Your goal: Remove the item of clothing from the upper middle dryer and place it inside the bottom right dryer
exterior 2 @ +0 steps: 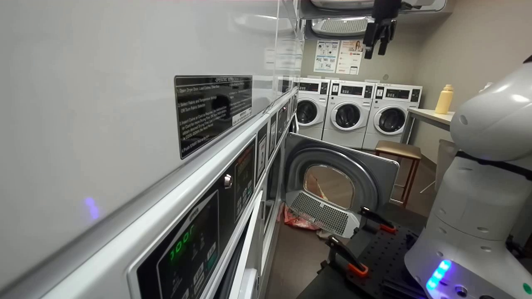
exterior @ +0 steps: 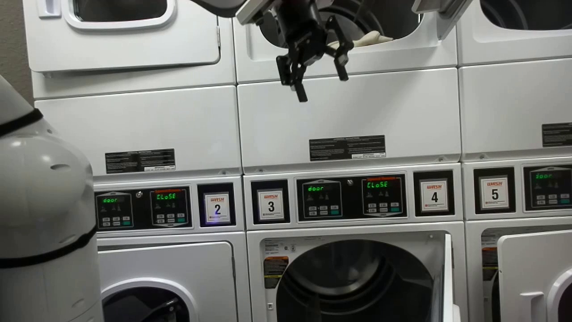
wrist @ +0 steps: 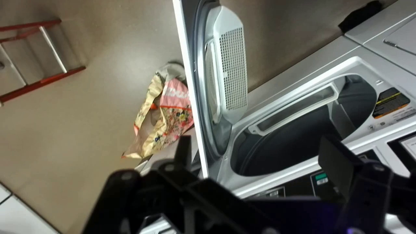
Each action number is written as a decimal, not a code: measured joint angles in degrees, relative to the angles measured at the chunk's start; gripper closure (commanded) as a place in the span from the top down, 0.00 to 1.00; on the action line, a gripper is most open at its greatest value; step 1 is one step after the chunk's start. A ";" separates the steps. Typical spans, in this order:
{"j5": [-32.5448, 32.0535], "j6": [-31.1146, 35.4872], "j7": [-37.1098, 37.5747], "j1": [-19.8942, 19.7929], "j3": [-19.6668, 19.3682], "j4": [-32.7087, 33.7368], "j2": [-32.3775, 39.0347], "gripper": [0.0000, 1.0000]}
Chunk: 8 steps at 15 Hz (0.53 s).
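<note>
A pale cream cloth [exterior: 374,39] lies at the lower lip of the open upper middle dryer [exterior: 348,112] in an exterior view. The arm partly hides it. My gripper [exterior: 322,82] is open and empty, pointing down in front of that dryer, just below the opening. It also hangs high up in an exterior view [exterior 2: 375,51] and shows its spread fingers in the wrist view [wrist: 256,146]. The bottom right dryer's door [exterior: 518,264] is partly open and hides most of its opening.
The bottom middle dryer's door [exterior 2: 374,170] stands wide open and juts out; it also shows in the wrist view [wrist: 190,81]. The upper middle door [exterior: 449,18] is swung out. A floral bag [wrist: 175,120] lies on the floor. A stool [exterior 2: 399,149] stands behind.
</note>
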 measured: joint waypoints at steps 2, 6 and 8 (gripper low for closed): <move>1.15 -0.08 -3.96 1.51 -1.37 7.07 2.68 1.00; 6.87 -0.18 -9.42 4.56 -2.89 21.12 8.20 1.00; 10.64 -0.44 -11.46 5.98 -3.49 27.72 11.40 1.00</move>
